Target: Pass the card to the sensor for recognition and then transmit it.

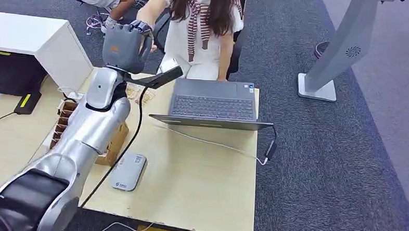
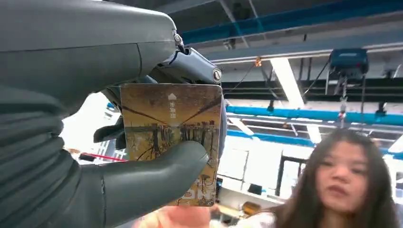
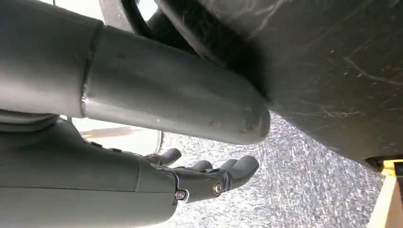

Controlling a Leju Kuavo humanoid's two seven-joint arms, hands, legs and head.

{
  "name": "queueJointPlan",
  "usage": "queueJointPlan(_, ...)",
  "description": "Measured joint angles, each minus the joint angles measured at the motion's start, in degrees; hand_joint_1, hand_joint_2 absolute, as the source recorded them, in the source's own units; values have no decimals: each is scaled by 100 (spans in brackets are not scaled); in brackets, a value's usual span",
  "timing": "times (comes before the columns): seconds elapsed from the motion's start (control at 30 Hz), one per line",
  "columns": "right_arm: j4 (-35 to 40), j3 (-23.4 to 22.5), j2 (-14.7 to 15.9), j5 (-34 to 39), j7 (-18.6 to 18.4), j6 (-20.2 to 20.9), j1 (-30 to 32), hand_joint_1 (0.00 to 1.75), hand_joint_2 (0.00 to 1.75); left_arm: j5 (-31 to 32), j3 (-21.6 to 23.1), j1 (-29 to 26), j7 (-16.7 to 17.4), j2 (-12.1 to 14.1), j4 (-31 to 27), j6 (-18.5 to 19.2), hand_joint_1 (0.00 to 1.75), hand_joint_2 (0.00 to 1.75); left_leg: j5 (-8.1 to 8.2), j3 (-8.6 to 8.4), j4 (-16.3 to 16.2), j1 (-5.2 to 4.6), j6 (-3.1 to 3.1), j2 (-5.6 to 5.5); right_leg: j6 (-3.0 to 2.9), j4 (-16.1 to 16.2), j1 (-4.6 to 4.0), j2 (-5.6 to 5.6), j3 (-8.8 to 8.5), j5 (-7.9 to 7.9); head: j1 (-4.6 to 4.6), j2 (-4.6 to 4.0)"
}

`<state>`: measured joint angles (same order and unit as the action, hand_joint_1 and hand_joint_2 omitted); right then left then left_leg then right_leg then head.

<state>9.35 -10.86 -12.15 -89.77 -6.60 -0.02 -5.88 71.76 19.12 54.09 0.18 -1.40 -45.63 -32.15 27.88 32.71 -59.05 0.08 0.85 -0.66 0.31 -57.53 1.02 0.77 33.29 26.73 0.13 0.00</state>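
Left hand (image 1: 125, 46) raised beyond the far edge of the table (image 1: 199, 183), holding a card (image 2: 172, 137) out toward a seated person (image 1: 203, 27).

Silver left arm (image 1: 81, 141) stretched up and forward over the table's left part, past a cardboard box (image 1: 69, 122) and a grey sensor pad (image 1: 128, 170) lying flat near the front edge. Back of the hand turned to the head camera, fingers curled — in the left wrist view, card pinched upright between the thick thumb (image 2: 157, 173) and the darker fingers behind it, printed face showing. Person's own hand (image 1: 148, 40) just beside the robot's, touching or not cannot be told. Open laptop (image 1: 213, 103) on the table's far right part, a cable trailing from it. Right hand (image 3: 204, 178) hanging low beside the table, above grey carpet — fingers loosely spread, nothing in them.
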Motion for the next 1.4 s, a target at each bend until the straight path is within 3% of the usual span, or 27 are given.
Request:
queueJointPlan(0.27,0,135,0,0,20,-2,-5,0,0,-35,-153,214,31,0,633,-59,175,175,0,1,0,0,0,0,0,-1,1,0,0,0,0,0)
queueJointPlan(0.3,0,149,0,0,26,-2,-5,0,0,-37,-168,216,31,2,673,-70,126,175,0,1,0,0,0,0,0,-1,1,0,0,0,2,0)
queueJointPlan(0.33,0,173,0,0,35,-2,-4,0,0,-44,-179,216,31,2,714,-79,126,175,0,1,0,0,0,0,0,-1,1,0,0,0,0,0)
queueJointPlan(0.37,0,188,0,0,41,-2,-5,0,0,-40,-194,216,28,0,756,-103,0,175,-1,1,0,0,0,0,0,-1,1,0,0,0,0,0)
queueJointPlan(0.57,0,262,0,0,46,-7,-8,0,0,-24,-238,217,-35,-9,904,-225,0,175,0,1,0,0,-1,0,0,-1,1,0,0,0,0,0)
queueJointPlan(0.87,0,273,0,2,41,-22,-7,0,0,-190,-310,101,-391,-63,891,-518,0,175,-1,2,0,0,0,0,0,-1,1,-1,0,0,0,0)
queueJointPlan(0.97,0,271,0,13,26,-66,-3,0,0,-267,-310,-103,-615,-66,652,-566,0,175,-1,2,0,0,0,0,0,-1,1,0,-1,0,0,0)
queueJointPlan(1.23,0,267,0,166,-39,-343,77,0,0,-284,-275,-2125,-1171,251,-1807,-596,0,175,12,1,5,0,-9,12,-6,0,1,15,4,14,2,0)
queueJointPlan(1.4,0,262,0,181,-44,-439,123,0,0,-225,-262,-3310,-1497,527,-2924,-747,0,175,13,3,7,0,-8,9,-5,0,0,12,6,20,0,0)
